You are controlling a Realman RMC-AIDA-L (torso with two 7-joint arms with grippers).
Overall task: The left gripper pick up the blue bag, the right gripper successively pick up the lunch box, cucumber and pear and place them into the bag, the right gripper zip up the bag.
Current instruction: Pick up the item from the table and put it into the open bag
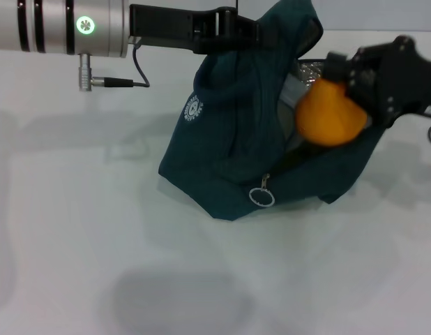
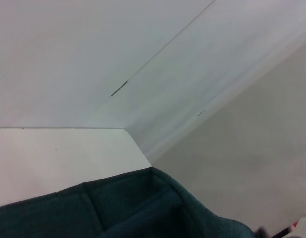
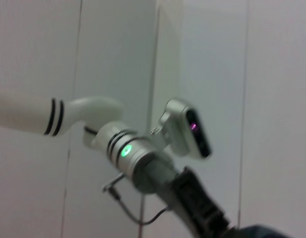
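Observation:
The blue bag [image 1: 229, 139] stands on the white table with its top held up, and my left gripper [image 1: 249, 31] is shut on its upper edge. The bag's teal fabric [image 2: 143, 208] also fills the lower part of the left wrist view. My right gripper [image 1: 351, 84] comes in from the right, shut on the orange pear [image 1: 330, 115], which hangs at the bag's open mouth in front of the silver foil lining [image 1: 312, 70]. The ring zip pull [image 1: 261, 197] dangles low on the bag's front. The lunch box and the cucumber are out of view. The right wrist view shows the left gripper [image 3: 200, 206] and its green ring light [image 3: 126, 151].
The white table [image 1: 97, 265] spreads out in front of the bag and to its left. A thin cable [image 1: 135, 73] loops under the left wrist. Pale walls meet behind the table's far edge [image 2: 69, 128].

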